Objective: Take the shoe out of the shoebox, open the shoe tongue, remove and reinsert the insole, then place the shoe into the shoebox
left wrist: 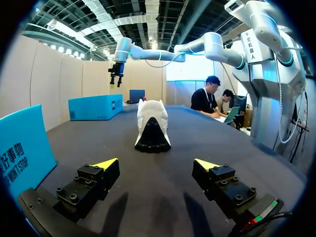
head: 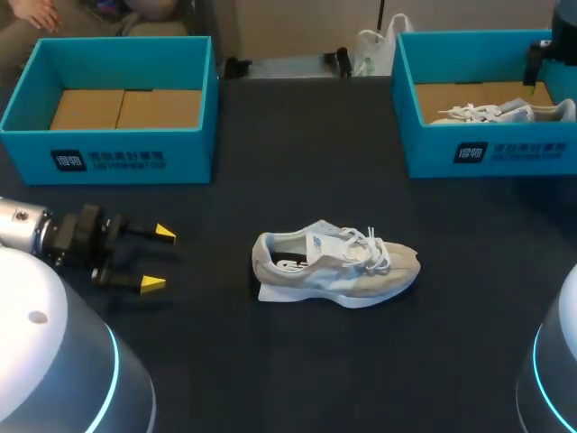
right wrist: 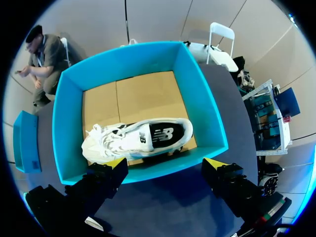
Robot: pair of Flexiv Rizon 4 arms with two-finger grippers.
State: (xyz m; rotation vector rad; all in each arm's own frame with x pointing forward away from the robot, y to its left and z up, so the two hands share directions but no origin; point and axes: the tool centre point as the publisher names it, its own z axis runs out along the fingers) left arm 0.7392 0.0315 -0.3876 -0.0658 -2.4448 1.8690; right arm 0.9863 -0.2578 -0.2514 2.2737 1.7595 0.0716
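- A pale grey sneaker stands on its sole near the middle of the dark surface, outside both boxes. Its toe points toward the right arm's side and its white laces lie loose over the tongue.
- The left hand sits low over the surface, well apart from the sneaker and aimed at its heel. Its two yellow-tipped fingers are spread wide and hold nothing.
- Seen from the left wrist, the sneaker's dark heel faces the hand straight ahead, with a stretch of bare surface between them.
- A teal left shoebox stands at the far side of the surface, beyond the left hand, with its cardboard floor showing.
- A teal right shoebox stands at the far side on the right arm's side, well apart from the other box.
- A second sneaker, white, stands on its sole on that box's cardboard bottom, close to the wall nearest the right hand.
- The right hand hangs above the right shoebox with its fingers spread apart. It grips nothing and is clear of the second sneaker.
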